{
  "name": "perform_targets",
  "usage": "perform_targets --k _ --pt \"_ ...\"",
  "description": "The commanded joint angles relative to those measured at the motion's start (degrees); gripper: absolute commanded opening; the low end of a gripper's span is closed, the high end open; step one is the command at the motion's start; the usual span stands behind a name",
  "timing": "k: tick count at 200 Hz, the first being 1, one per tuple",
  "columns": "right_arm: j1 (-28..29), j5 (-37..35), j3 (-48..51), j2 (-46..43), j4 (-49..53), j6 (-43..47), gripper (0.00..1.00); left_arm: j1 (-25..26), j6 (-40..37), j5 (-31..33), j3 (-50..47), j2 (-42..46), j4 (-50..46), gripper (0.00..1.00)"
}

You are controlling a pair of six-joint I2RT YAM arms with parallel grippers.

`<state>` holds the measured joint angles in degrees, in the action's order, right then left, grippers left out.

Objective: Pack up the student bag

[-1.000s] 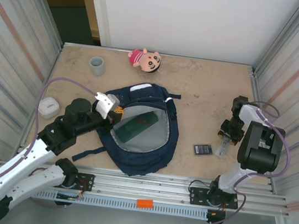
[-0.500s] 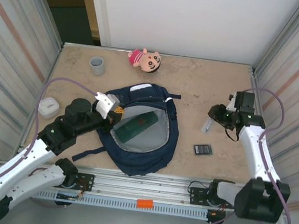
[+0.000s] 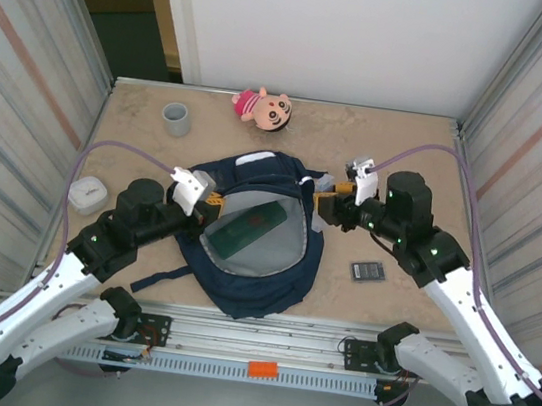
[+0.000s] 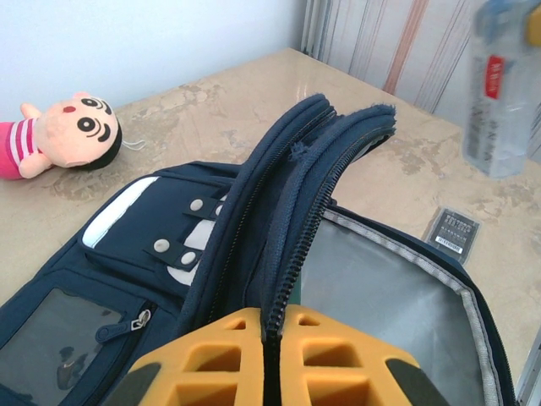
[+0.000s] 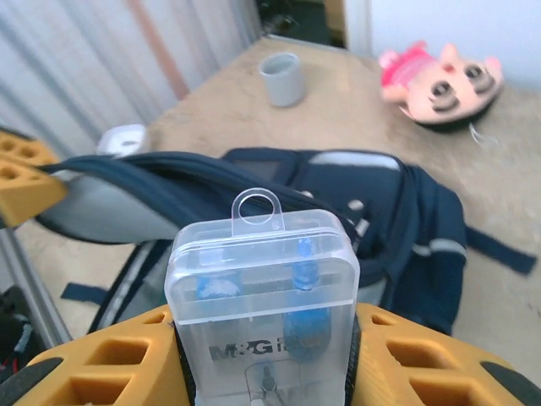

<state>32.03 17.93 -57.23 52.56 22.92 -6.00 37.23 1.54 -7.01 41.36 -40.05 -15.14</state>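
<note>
I'm in the loading step. My left gripper (image 3: 206, 204) is clamped tight on the left lip of the student bag (image 3: 253, 296). The bag lies in the middle of the table (image 3: 378, 158), mouth pulled open and grey lining showing. In the left wrist view the zipper edge runs straight between the yellow fingers (image 4: 203, 364). My right gripper (image 3: 331, 205) is closed around a clear plastic box (image 5: 264, 271) with blue pieces inside, held up just at the bag's right rim. 1 flat green box (image 3: 251, 225) lies inside the bag.

Next, as I judge it, I need to carry the clear box left over the opening, lower it onto the bare lining right of the green box, then let go. The left grip has to hold the lip up meanwhile.

The bag's right rim and zipper edge sit directly under my path and could snag the box if I come in low. A small dark pack (image 3: 368, 270) lies on the table under my right forearm, near the bag. The doll (image 3: 262, 108) and cup (image 3: 176, 118) sit far back, well apart. The 2 side walls leave little room for wide swings.
</note>
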Motion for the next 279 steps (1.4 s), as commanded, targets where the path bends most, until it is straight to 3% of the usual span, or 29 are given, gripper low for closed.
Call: perform_targets --k 1,36,66,90,116,214,279 --pt "3.52 0.99 -0.54 0.4 -0.12 11.89 0.35 -0.14 0.45 0.78 1.26 1.03 4.54 0.07" --pt "15.79 -1.16 -0.26 2.57 5.81 33.48 0.36 -0.13 0.69 0.32 1.69 0.68 4.69 0.07" --pt "26.24 -10.48 0.29 6.89 7.68 49.23 0.35 -0.15 0.75 0.14 1.9 0.77 4.71 0.07" --pt "30.1 -18.67 -1.63 13.51 9.7 55.49 0.36 -0.14 0.77 -0.07 2.05 0.59 4.7 0.07" --pt "31.07 -22.22 -3.64 20.91 9.84 60.92 0.38 -0.14 0.81 -0.46 2.32 0.45 4.65 0.07" --pt "30.37 -19.54 -5.3 33.98 4.11 68.27 0.41 -0.14 0.59 -1.03 2.49 0.85 4.49 0.07" --pt "28.76 -19.05 -7.02 42.11 -3.15 72.49 0.42 -0.14 1.33 -7.47 5.04 0.53 8.23 0.07"
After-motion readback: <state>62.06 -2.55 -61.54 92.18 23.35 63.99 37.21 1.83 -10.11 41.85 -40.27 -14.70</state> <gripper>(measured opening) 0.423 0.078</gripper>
